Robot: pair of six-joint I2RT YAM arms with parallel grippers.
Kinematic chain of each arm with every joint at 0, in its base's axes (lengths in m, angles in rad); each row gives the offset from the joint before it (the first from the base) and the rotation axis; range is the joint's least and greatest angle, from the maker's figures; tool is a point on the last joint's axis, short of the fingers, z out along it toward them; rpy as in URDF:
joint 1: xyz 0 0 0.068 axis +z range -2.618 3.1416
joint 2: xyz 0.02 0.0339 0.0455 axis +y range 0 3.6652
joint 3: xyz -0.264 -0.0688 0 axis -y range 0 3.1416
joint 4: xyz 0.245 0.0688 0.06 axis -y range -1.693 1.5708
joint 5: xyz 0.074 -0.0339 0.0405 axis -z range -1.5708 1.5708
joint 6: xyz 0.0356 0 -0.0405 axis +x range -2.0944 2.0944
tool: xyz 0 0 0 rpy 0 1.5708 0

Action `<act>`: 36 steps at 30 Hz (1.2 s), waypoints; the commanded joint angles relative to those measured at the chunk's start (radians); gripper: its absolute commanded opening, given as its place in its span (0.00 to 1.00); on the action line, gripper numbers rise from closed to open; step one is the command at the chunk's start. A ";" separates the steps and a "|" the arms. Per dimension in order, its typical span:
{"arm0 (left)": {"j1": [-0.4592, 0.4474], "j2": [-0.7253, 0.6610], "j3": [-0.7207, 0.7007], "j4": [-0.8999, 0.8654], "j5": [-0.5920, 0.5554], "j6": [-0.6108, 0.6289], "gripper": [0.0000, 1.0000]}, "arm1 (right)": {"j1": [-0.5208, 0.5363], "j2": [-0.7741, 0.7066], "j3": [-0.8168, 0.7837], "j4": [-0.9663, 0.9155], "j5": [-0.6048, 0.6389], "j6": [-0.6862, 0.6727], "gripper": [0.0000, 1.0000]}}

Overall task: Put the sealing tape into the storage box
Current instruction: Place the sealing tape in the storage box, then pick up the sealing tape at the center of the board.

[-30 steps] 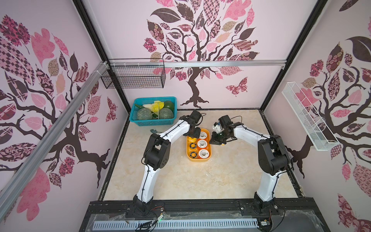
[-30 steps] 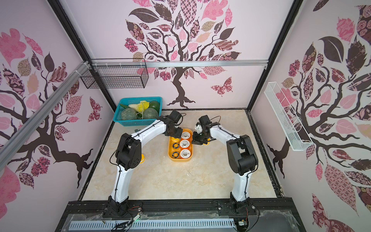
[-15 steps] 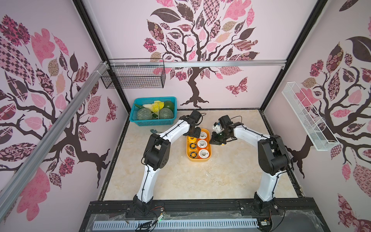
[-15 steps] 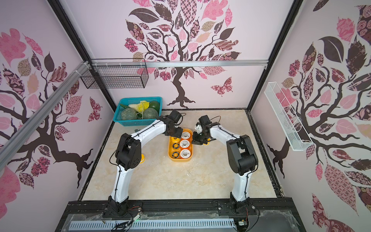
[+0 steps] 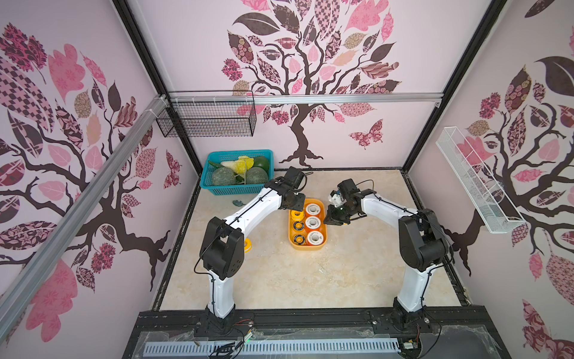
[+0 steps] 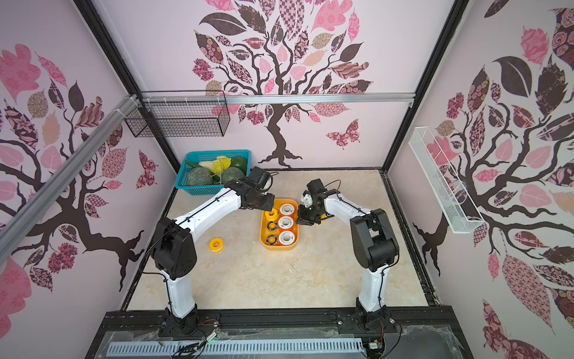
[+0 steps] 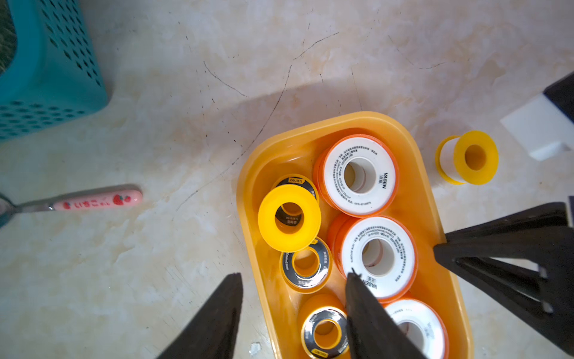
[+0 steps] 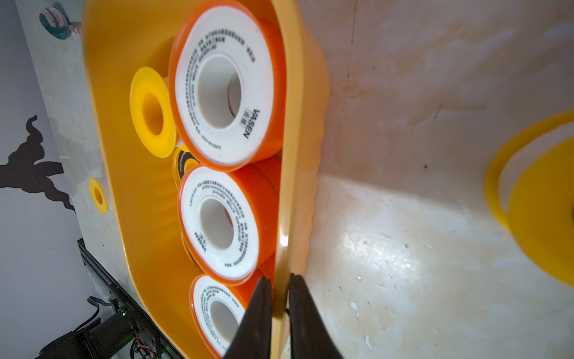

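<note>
Spoon (image 7: 93,200) beside storage box (image 7: 341,119), right fingers (image 8: 257,317) pinching its rim, left fingers (image 7: 214,317) apart, empty

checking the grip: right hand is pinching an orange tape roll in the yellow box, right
No: the right hand pinches the wall of the yellow box, not the orange tape roll beside it, as the right wrist view shows.

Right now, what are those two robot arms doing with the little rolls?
They are packing sealing tape into the storage box. The right gripper pinches the box's wall. The left gripper hangs open and empty above it, where a yellow spool lies on a black-faced one. Two more yellow spools sit outside on the table: one beside the box, one by the left arm's elbow.
</note>
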 commanded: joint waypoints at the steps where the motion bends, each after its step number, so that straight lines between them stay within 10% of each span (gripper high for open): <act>1: 0.003 -0.004 -0.025 -0.004 0.039 0.009 0.47 | -0.001 -0.011 0.021 -0.018 0.012 -0.015 0.16; 26: 0.266 -0.526 -0.554 0.107 0.333 -0.031 0.41 | -0.052 -0.128 0.038 -0.071 0.315 -0.101 0.57; 36: 0.283 -0.562 -0.590 0.110 0.252 -0.049 0.43 | -0.052 -0.019 0.110 -0.133 0.483 -0.181 0.72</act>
